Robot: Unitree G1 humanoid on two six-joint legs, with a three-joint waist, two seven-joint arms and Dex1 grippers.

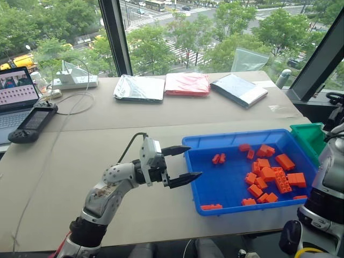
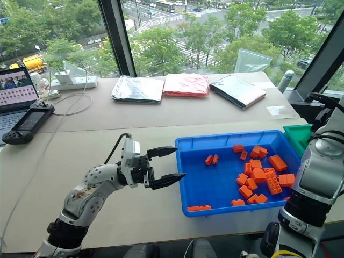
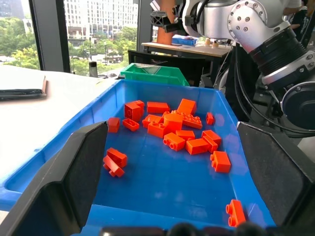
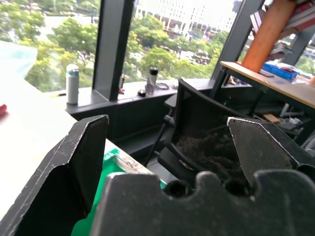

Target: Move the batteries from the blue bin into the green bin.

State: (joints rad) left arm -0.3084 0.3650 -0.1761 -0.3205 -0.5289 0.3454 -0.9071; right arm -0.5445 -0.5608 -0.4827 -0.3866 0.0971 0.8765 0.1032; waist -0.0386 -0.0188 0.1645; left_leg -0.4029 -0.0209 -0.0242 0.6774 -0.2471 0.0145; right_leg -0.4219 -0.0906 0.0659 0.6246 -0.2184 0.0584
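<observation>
Roughly eighteen small orange studded plastic bricks (image 1: 267, 173) lie scattered in the wide shallow blue plastic tray (image 1: 217, 190) at the lower right of the head view, most clustered toward its right half, pointing every which way; one long brick (image 1: 211, 207) lies along the near rim. Just left of the tray, the left gripper (image 1: 183, 164) hovers with fingers spread wide and empty, pointing at the tray's left wall. One deeper green plastic bin (image 1: 307, 137) touches the tray's far right corner. Above it, the right gripper (image 4: 167, 162) gapes wide, holding nothing.
</observation>
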